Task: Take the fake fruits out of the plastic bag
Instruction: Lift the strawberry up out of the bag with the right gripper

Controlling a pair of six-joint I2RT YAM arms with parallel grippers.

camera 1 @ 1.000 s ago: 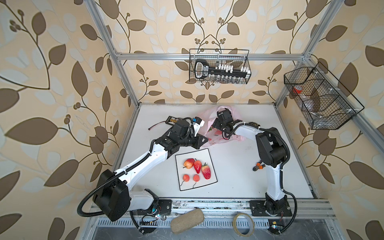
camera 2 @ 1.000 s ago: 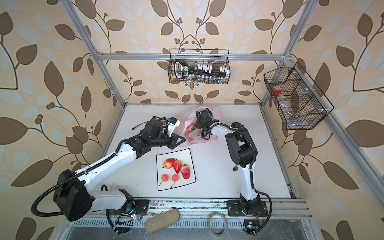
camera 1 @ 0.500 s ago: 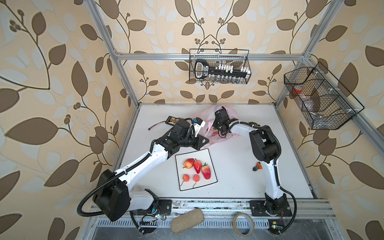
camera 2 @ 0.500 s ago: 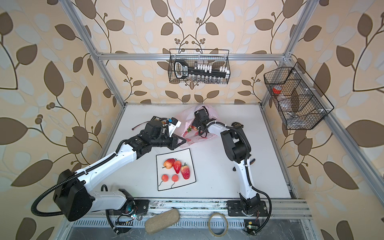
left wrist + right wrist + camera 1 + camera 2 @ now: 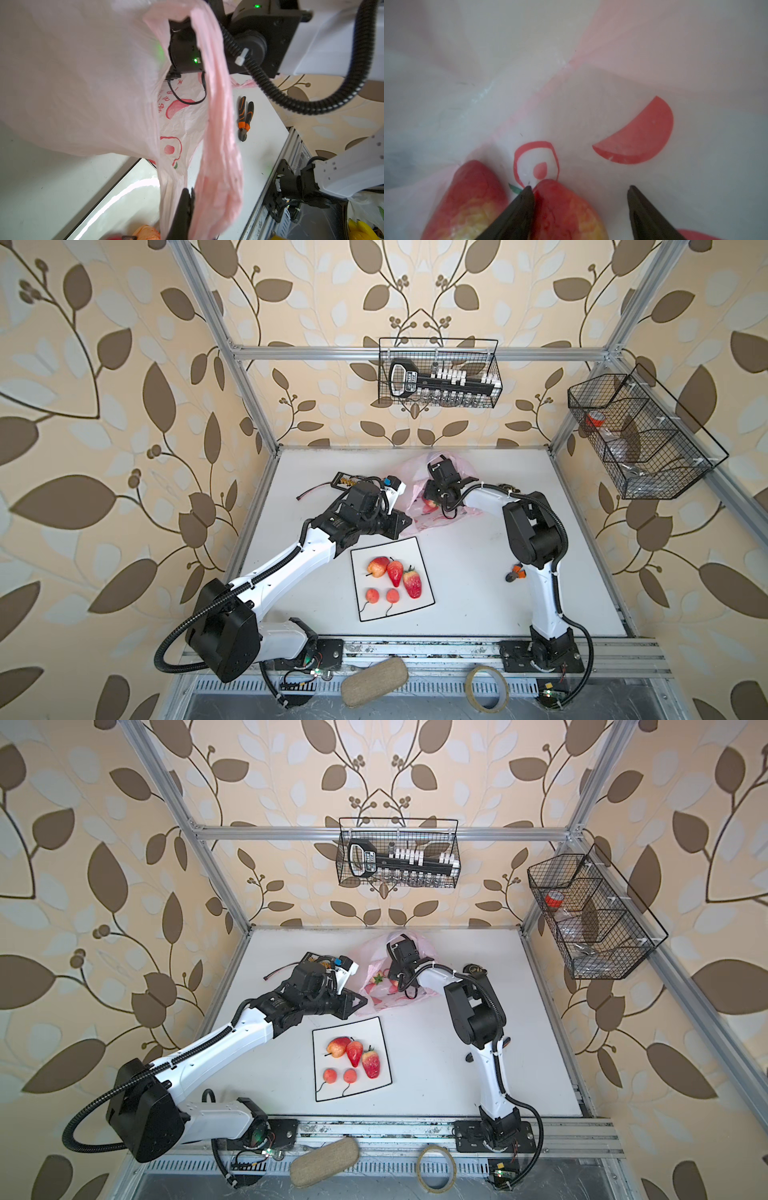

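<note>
Your left gripper (image 5: 188,193) is clamped on the bag (image 5: 83,83) by its rim, lifting it to hold the mouth wide. Your right gripper (image 5: 580,187) is inside, jaws apart astride 1 fruit (image 5: 562,212), with a 2nd fruit (image 5: 473,197) just beside. 5 fruits (image 5: 395,572) lie on the mat (image 5: 419,556). The slack bag crowds the jaws; pliers (image 5: 244,118) lie well apart.

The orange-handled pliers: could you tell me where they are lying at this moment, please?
In a top view the pliers lie on the right side of the table, close beside the right arm's lower link and right of the white mat.
</note>
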